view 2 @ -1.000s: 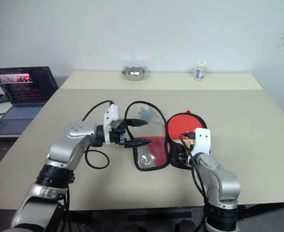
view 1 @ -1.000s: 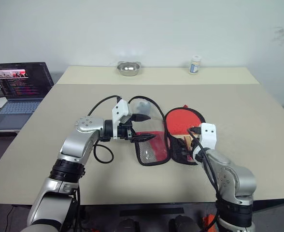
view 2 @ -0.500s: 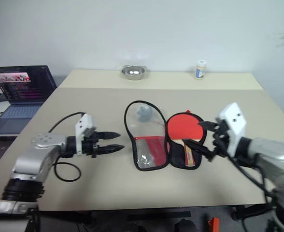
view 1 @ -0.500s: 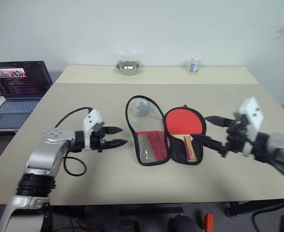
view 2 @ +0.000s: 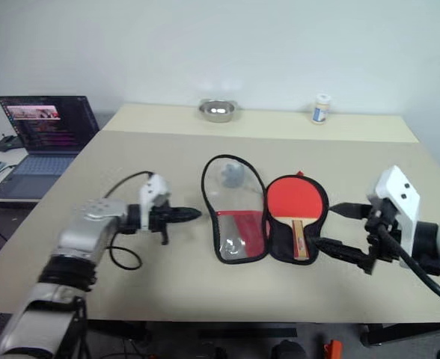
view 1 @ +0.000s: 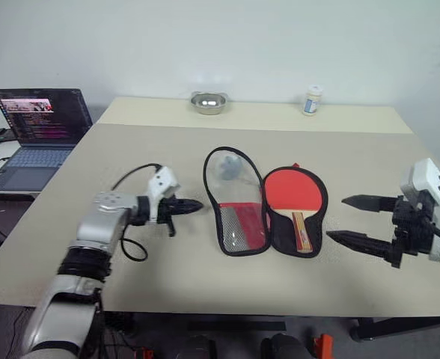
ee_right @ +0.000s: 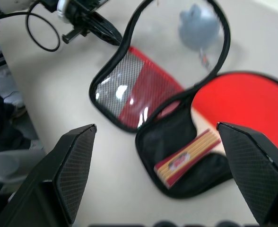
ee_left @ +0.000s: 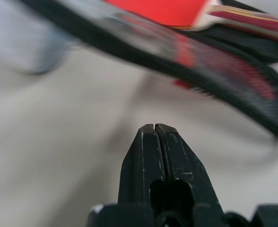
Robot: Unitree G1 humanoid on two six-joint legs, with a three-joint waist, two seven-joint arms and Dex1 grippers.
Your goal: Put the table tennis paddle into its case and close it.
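The case (view 1: 239,224) lies unzipped and spread flat at mid table. Its left flap has a clear window and black mesh over red. In the black right half rests the table tennis paddle (view 1: 295,188), red face up, its striped wooden handle (view 1: 302,233) toward the front edge. My left gripper (view 1: 199,204) is shut on nothing, low over the table a short gap left of the flap and pointing at it; its fingers (ee_left: 143,151) press together. My right gripper (view 1: 337,218) stands wide open to the right of the case, apart from it, with nothing between its fingers (ee_right: 77,161).
A small grey lump (view 1: 227,168) shows behind the flap's clear window. A laptop (view 1: 40,123) stands off the table's left side. A steel bowl (view 1: 209,102) and a small white bottle (view 1: 312,99) sit on the far table strip.
My left gripper has shut, drawn left off the case's flap and sunk toward the table. My right gripper, still open, has pulled back to the right from the paddle's handle. The camera shifted.
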